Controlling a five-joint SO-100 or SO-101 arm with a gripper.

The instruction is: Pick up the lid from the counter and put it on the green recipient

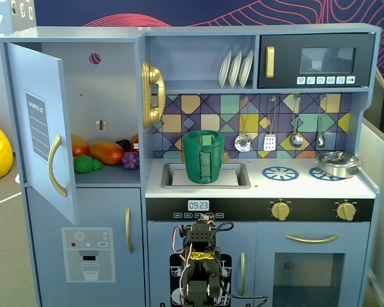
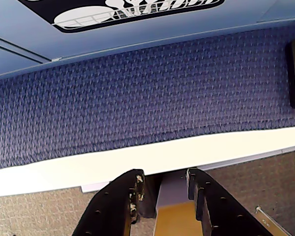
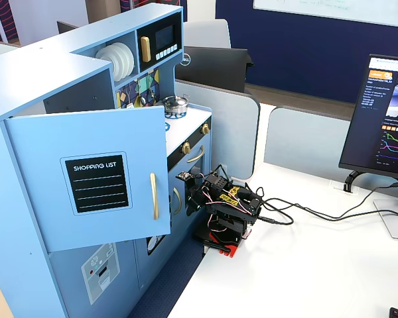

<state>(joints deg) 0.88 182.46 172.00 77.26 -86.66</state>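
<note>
Green lid (image 1: 203, 134) atop green recipient (image 1: 203, 160) in sink; fingers (image 2: 162, 184) apart.

Frontal fixed view, oblique side fixed view, both sharing the arm (image 1: 201, 268); wrist view seemingly floorward.

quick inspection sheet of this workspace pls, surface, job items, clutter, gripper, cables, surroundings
surface: pale counter with sink and blue burner prints.
job's things: green recipient upright in the sink; lid not seen apart from it, and whether it sits on top cannot be told.
clutter: silver pan on the right burner; toy fruit in the open fridge.
grippers: gripper low, jaws slightly apart, holding nothing, pointing at blue carpet.
cables: black leads run across the white desk from the arm.
surroundings: monitor at right, grey partitions behind.
</note>
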